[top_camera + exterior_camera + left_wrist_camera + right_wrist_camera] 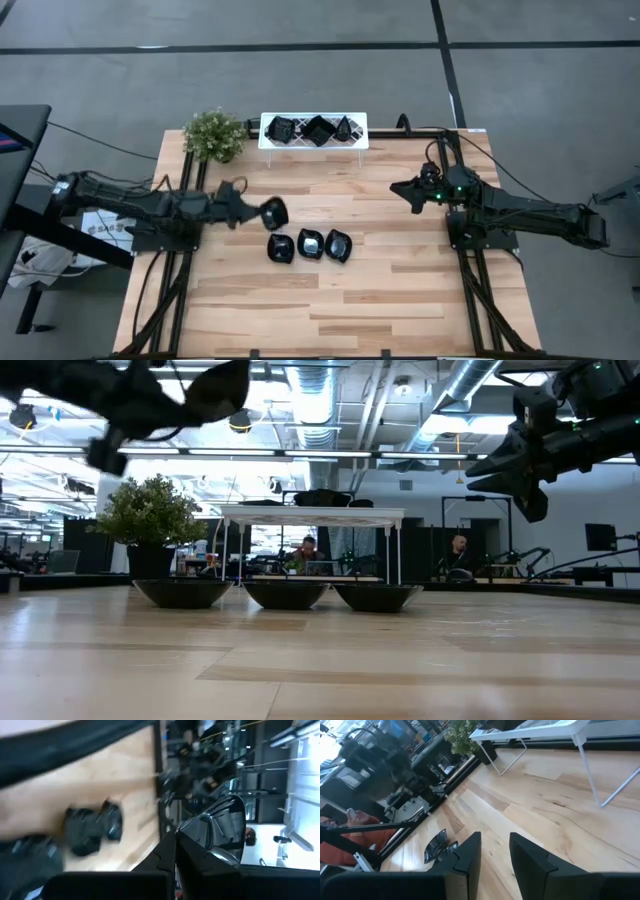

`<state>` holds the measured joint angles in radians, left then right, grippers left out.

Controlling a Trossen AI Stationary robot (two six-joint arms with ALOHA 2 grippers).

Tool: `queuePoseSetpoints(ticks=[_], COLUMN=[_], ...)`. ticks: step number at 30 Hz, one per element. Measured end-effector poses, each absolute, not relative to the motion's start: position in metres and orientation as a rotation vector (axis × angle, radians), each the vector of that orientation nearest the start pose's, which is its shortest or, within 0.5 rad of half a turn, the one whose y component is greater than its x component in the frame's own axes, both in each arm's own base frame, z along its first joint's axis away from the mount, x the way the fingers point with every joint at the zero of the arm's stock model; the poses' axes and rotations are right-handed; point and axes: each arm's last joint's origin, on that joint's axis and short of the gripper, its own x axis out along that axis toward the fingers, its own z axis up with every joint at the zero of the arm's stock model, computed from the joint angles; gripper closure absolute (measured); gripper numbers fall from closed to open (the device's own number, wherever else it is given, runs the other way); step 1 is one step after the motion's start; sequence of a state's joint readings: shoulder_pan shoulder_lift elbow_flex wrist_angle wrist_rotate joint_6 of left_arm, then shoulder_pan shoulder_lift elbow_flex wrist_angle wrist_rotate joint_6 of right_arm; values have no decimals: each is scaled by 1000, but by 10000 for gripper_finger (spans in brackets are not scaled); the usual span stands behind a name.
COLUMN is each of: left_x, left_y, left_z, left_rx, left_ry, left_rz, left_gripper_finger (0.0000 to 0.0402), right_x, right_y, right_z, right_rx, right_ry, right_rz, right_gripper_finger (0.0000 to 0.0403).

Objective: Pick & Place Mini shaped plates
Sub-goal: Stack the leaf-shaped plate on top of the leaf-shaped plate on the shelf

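My left gripper (250, 208) is shut on one glossy black mini plate (273, 212), up in the air over the table's left middle. Three more black plates (311, 244) rest flat on their bases in a row on the wood, just nearer than the held one. Three others (313, 130) sit on top of the white lattice rack (355, 126) at the far edge. My right gripper (408, 190) hovers open over the right middle of the table, touching nothing. My left gripper pinches the plate by its rim (186, 836) between the two fingers, coming about level from the table's left. The plate is lifted clear and tilted, its hollow (220, 832) turned sideways, and it sticks out beyond the fingertips (225, 390).
A small green bushy plant (213, 135) stands at the far left corner beside the rack. Bare wood lies near the front edge (330, 310) and between the row of plates and the right arm (520, 212). People sit in the room behind the table (307, 550).
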<state>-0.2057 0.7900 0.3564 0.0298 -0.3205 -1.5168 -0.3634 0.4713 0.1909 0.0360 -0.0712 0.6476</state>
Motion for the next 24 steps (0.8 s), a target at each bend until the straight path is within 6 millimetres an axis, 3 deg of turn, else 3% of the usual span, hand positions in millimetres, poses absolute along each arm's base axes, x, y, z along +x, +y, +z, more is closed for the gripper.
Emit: queuePoseSetpoints(ticks=[5, 12, 24], left_x=[185, 206, 241], left_y=[7, 68, 184], left_z=[234, 266, 295], left_rx=[-1259, -1109, -967], left_ry=[181, 187, 265], left_rz=[372, 335, 262], left_gripper_finger=[395, 395, 396], right_x=[123, 123, 123], right_y=[-45, -45, -45], right_z=[190, 190, 190], right_rx=[691, 690, 690], right_ry=[133, 133, 133], right_rz=[-372, -371, -371], right_gripper_finger=[305, 305, 305])
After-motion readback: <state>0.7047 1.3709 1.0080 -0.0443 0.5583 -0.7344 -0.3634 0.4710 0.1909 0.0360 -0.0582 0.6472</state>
